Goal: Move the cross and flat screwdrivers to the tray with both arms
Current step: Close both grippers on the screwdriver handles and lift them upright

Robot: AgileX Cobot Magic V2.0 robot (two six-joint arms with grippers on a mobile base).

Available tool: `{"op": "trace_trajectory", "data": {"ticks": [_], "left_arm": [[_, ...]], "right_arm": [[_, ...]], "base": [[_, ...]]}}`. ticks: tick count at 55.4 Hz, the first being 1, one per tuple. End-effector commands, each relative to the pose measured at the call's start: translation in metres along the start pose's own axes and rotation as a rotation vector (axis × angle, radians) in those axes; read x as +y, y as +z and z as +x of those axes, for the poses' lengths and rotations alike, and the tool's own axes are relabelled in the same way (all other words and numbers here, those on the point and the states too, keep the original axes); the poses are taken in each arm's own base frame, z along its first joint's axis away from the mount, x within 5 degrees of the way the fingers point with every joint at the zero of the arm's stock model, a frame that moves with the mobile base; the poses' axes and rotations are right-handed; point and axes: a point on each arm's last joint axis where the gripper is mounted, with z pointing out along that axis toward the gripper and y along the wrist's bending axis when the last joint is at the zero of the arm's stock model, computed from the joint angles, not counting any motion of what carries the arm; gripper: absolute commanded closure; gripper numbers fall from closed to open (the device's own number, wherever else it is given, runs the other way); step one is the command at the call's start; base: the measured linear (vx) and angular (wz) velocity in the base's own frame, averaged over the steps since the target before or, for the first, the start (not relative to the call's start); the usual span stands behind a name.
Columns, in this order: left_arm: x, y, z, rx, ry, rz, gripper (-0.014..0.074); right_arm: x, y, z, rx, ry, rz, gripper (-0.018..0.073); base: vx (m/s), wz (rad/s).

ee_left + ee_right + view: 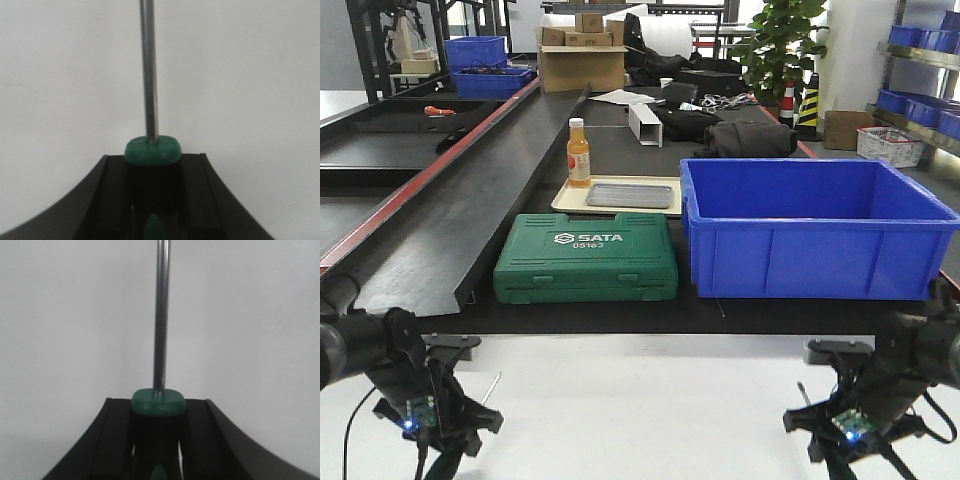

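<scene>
My left gripper (460,413) is low at the front left over the white table. It is shut on a screwdriver (151,150) by its black-and-green handle, and the steel shaft (492,388) points forward. My right gripper (820,416) is low at the front right. It is shut on the other screwdriver (158,401), and its shaft (803,392) also points forward. The tips are out of frame in both wrist views. The grey metal tray (630,195) lies far ahead on a cream board, behind the green case. Both grippers are well short of it.
A green SATA tool case (587,258) and a deep blue bin (815,225) stand between me and the tray. An orange-liquid bottle (578,152) stands at the tray's left end. A black conveyor edge (440,250) runs along the left.
</scene>
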Motion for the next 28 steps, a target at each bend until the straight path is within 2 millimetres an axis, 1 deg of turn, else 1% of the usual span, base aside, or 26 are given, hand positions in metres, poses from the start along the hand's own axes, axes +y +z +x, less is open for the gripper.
{"op": "trace_trajectory", "data": {"ticks": [1,6,8,9,12,13,16,18,23,28], "left_arm": [[-0.014,-0.076,-0.020,-0.229,0.025,-0.002,0.0599],[-0.020,-0.111,-0.021,-0.326,0.030,-0.003,0.0598],[-0.022,-0.123,-0.021,-0.368,0.029,-0.004,0.0597],[-0.024,-0.132,-0.021,-0.402,0.029,-0.006,0.0597],[-0.027,-0.148,-0.018,-0.466,0.024,-0.006,0.0597],[-0.028,-0.158,-0.017,-0.502,0.021,-0.005,0.0597],[-0.032,-0.176,-0.011,-0.567,0.016,-0.005,0.0597],[-0.034,-0.189,-0.006,-0.612,0.014,-0.006,0.0597],[-0.039,-0.216,0.008,-0.706,0.010,-0.009,0.0596],[-0.044,-0.244,0.027,-0.790,0.014,-0.018,0.0596]], "right_arm": [[0.010,-0.071,-0.020,-0.241,-0.025,-0.016,0.0568],[0.017,-0.112,-0.021,-0.360,-0.068,-0.012,0.0568],[0.021,-0.126,-0.021,-0.398,-0.098,-0.007,0.0568],[0.023,-0.132,-0.020,-0.415,-0.107,-0.008,0.0568],[0.032,-0.154,-0.018,-0.474,-0.139,-0.008,0.0568],[0.036,-0.160,-0.017,-0.491,-0.149,-0.011,0.0568],[0.046,-0.180,-0.013,-0.554,-0.160,-0.024,0.0568],[0.054,-0.198,-0.009,-0.607,-0.162,-0.039,0.0568],[0.070,-0.226,-0.001,-0.700,-0.184,-0.066,0.0568],[0.088,-0.251,0.010,-0.772,-0.246,-0.080,0.0567]], "base": [[0.00,0.00],[0.00,0.00],[0.00,0.00],[0.00,0.00],[0.00,0.00],[0.00,0.00],[0.00,0.00],[0.00,0.00],[0.00,0.00],[0.00,0.00]]}}
